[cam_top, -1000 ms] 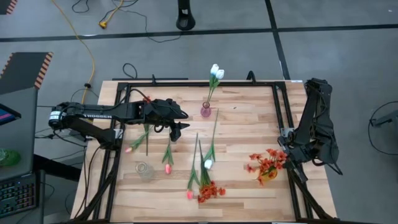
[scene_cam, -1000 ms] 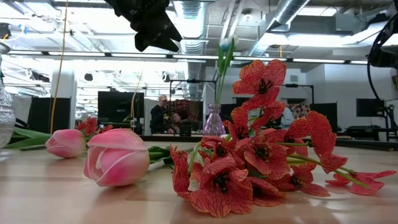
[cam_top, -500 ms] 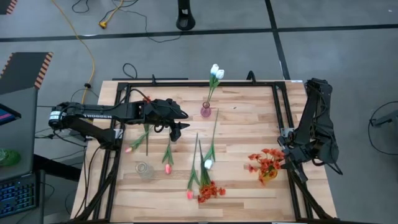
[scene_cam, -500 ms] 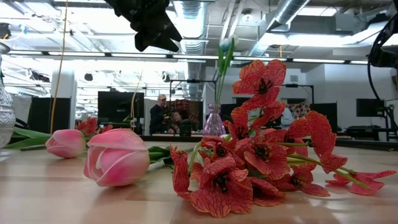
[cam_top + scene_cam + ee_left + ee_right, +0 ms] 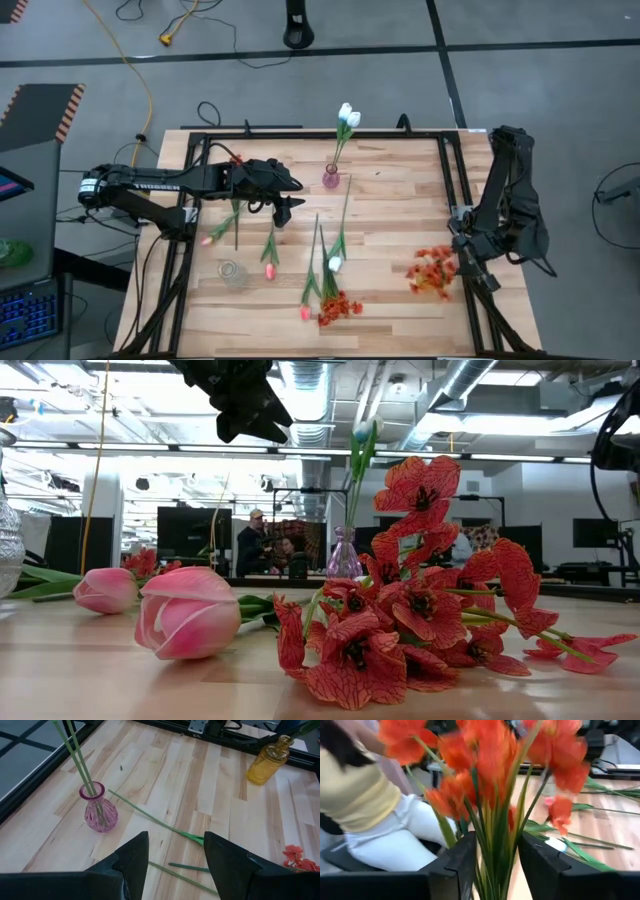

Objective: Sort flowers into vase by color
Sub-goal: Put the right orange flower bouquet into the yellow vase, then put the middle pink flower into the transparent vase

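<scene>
A bunch of red-orange flowers stands at the table's right edge, over the yellow vase, and shows blurred. My right gripper is open, with the bunch's green stems between its fingers. My left gripper hangs open above the table, left of the pink vase, which holds white tulips. Pink tulips, a white tulip and another red-orange bunch lie flat on the wood. My right gripper has its fingers level on either side of the upright stems, below the blooms. I cannot tell whether the fingers touch them.
A clear vase stands near the front left. Black frame rails run along the table's edges. A person sits beyond the table in the right wrist view. Bare wood lies between the pink vase and the right arm.
The red-orange bunch at my right gripper has sunk and shifted slightly toward the table's near edge, its blooms now blurred and drawn closer together.
</scene>
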Controlling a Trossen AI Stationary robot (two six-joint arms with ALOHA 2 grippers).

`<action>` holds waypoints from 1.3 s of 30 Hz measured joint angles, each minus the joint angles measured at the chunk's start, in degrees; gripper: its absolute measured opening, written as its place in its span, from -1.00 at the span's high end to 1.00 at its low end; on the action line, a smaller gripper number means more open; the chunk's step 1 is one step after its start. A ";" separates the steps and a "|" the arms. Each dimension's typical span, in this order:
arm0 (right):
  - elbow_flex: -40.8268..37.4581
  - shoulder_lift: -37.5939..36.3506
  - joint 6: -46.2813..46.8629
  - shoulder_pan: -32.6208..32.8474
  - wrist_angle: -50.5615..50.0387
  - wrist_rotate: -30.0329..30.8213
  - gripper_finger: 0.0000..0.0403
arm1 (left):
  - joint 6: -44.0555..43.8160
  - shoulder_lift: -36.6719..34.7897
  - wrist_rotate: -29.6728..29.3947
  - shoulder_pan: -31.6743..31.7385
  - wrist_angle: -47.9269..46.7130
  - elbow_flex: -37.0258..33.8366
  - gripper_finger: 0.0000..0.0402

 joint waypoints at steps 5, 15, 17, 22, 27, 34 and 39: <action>4.45 -1.88 1.63 0.00 -9.53 -2.18 0.14 | 0.00 0.00 0.04 0.00 0.00 0.00 0.12; 13.37 -5.17 13.17 -1.08 -29.89 -2.46 0.18 | 0.50 0.00 0.07 -0.01 -0.01 0.00 0.12; 14.76 -5.36 12.58 -1.95 -30.94 -0.62 0.19 | 0.56 0.00 0.07 -0.01 -0.02 0.00 0.12; 17.64 -5.46 5.60 -4.81 -31.08 6.51 0.23 | 0.59 0.00 0.07 -0.02 -0.02 0.00 0.12; 19.39 -5.46 -0.48 -8.03 -29.96 17.50 0.27 | 0.59 0.00 0.07 -0.02 -0.04 0.00 0.12; 19.56 -5.11 -0.83 -11.99 -25.13 21.29 0.29 | 4.83 0.00 1.31 -0.79 0.35 0.00 0.12; 19.54 -2.81 -1.77 -14.71 -18.21 21.27 0.29 | 5.31 0.00 1.46 -2.25 1.27 0.00 0.12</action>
